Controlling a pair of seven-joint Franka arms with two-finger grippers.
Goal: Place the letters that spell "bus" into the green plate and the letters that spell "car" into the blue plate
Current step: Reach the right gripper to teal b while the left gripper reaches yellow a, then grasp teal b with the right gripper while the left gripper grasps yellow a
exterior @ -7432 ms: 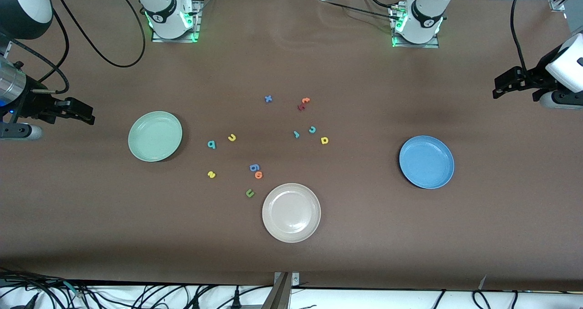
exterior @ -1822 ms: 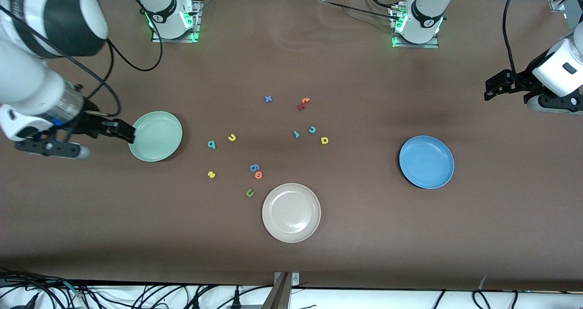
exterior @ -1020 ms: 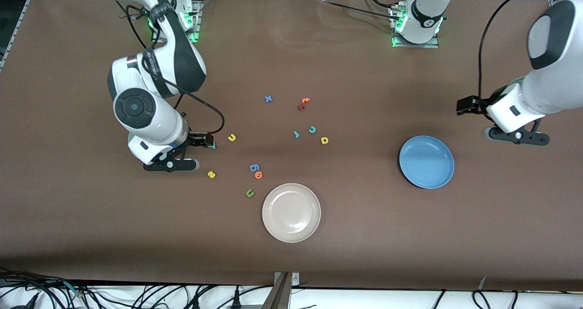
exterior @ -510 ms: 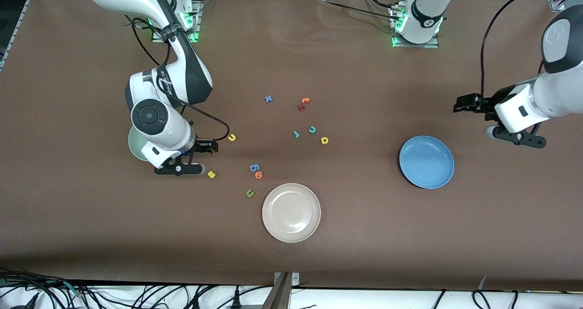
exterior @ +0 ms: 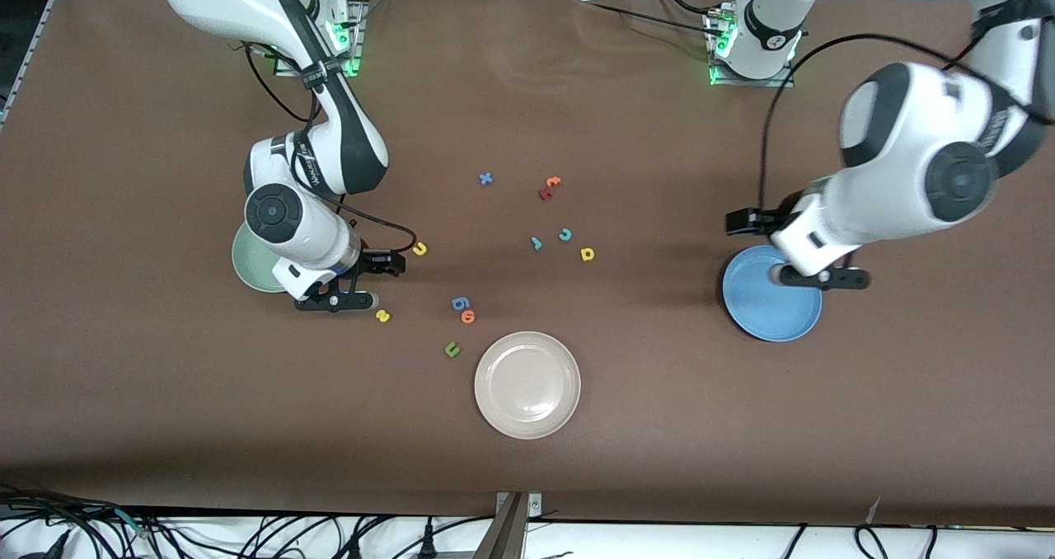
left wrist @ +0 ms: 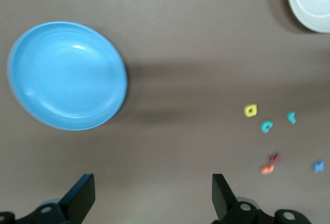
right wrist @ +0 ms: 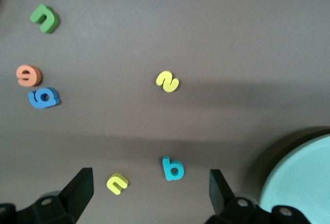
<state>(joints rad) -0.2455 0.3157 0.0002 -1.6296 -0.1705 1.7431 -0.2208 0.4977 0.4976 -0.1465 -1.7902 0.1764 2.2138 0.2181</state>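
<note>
Green plate (exterior: 247, 264) half hidden under right arm

The counter (exterior: 626, 427) is matt brown. The blue plate (left wrist: 67, 74) looks smooth with a slight sheen; the white plate (exterior: 527, 385) likewise. The letters look soft, matt foam.

A wide brown tabletop (exterior: 527, 476) with a matte cover fills nearly the whole scene, evenly lit from above with soft shadows. Along its near edge, black cables (exterior: 247, 534) lie tangled on a white floor beside a metal bracket (exterior: 518, 518).
</note>
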